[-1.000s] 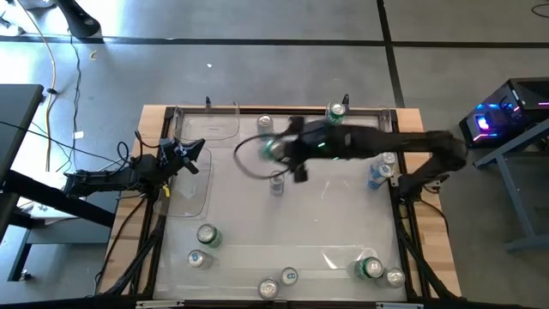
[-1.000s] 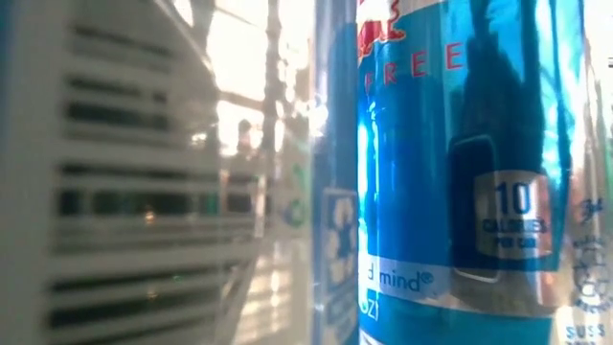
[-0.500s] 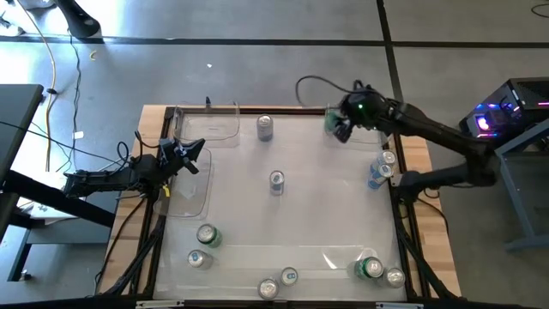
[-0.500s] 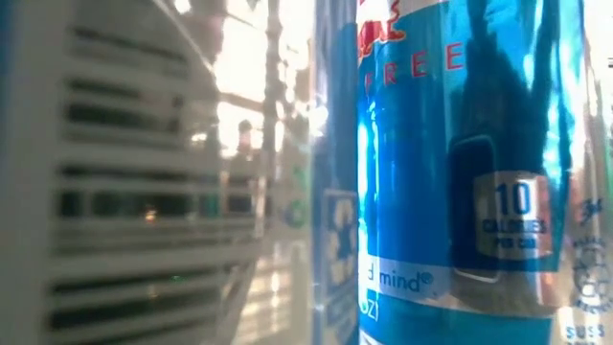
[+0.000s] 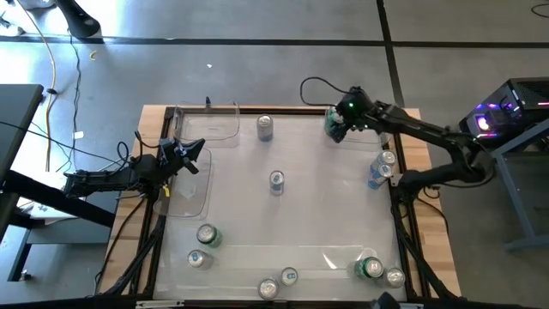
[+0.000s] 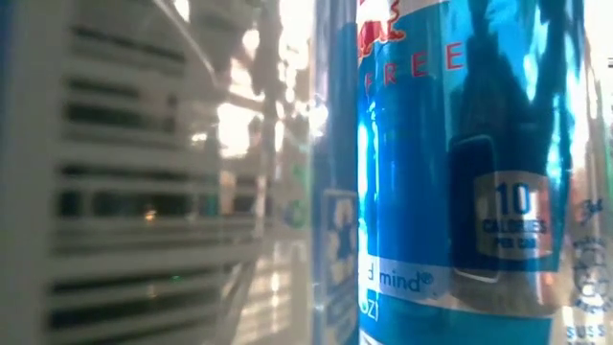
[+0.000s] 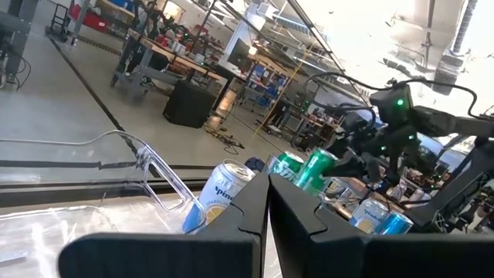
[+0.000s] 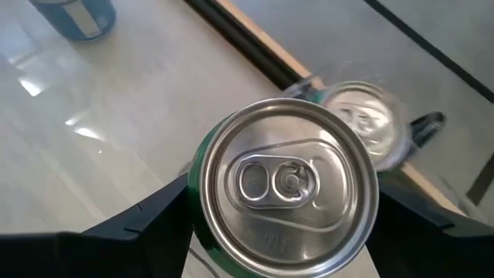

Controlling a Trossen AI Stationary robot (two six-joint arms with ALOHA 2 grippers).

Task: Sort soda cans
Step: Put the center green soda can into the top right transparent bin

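My right gripper (image 5: pixel 336 129) is at the table's far right corner, shut on a green soda can (image 8: pixel 289 189) whose silver top faces the wrist camera. A second green can (image 8: pixel 361 123) stands just beyond it by the far edge. The left wrist view shows the held can (image 7: pixel 316 168) tilted beside that one (image 7: pixel 287 164). Other cans stand apart: one silver-blue (image 5: pixel 264 127), one mid-table (image 5: pixel 276 180), two at the right edge (image 5: pixel 383 168), several along the near edge (image 5: pixel 289 276). My left gripper (image 5: pixel 184 155) waits shut at the left edge. My right gripper pinches the green can between its two fingers (image 8: pixel 147 212), one on each side of the body just under the rim (image 8: pixel 194 185). The fingers come from above, pointing down. The can is slightly tilted; it is lifted clear of the table.
Clear plastic trays (image 5: pixel 193 184) lie at the far left (image 5: pixel 206 124) and under my left gripper. A blue can (image 6: pixel 460 172) and a pale can (image 6: pixel 105 172) stand right before the low camera and block its view. Open table lies between the middle can and the near row.
My right gripper has carried the green can from the table's middle toward the far right corner, swiftly at first, then nearly stopping beside the green can at the far edge. It has stayed shut on the can.
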